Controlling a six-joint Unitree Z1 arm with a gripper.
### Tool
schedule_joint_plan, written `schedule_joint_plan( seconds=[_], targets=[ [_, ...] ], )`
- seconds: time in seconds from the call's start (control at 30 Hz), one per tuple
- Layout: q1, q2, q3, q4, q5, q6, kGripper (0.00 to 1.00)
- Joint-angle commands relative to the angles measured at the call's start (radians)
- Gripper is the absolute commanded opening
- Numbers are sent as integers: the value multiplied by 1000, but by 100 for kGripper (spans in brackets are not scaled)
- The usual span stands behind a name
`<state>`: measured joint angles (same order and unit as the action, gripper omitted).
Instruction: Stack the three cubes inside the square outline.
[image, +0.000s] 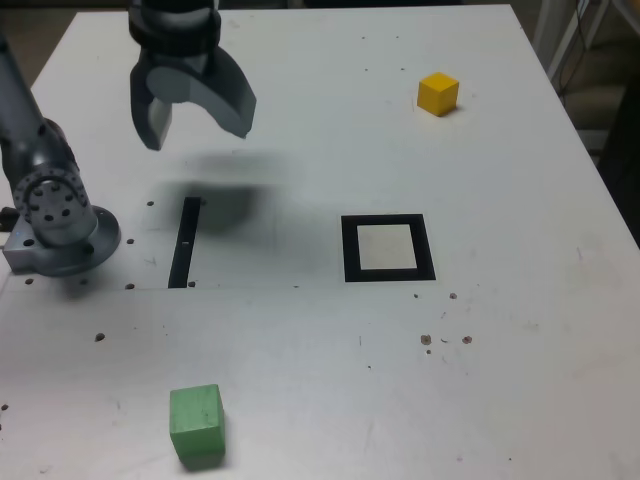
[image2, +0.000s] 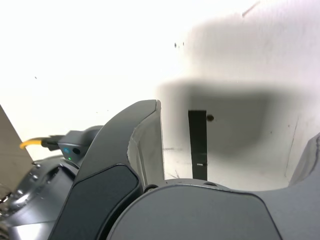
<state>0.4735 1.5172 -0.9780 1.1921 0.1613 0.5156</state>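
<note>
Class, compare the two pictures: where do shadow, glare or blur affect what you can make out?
Exterior view: even light; the tool, open, casts a soft smeared shadow on the table by the black strip, and the cubes look slightly soft. Wrist view: the table is overexposed to near white, a dark shadow covers the strip, and the tool's near fingers are big and close.

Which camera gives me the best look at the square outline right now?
The exterior view: the square outline shows whole and unobstructed, its pale centre empty. The wrist view shows none of it, only the open gripper above the thin black strip.
</note>
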Motion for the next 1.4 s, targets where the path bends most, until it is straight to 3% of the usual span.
schedule_joint_plan(
  seconds=[0.0,0.17,0.7,0.8,1.03,1.37],
  targets=[
    [20,3,-19,13,22,16,99],
    [100,11,-69,46,72,73,99],
    [376,175,-202,55,68,274,99],
    [408,200,-202,37,78,277,99],
    [481,226,-191,-35,149,324,99],
    [568,263,-236,-90,180,355,99]
  ],
)
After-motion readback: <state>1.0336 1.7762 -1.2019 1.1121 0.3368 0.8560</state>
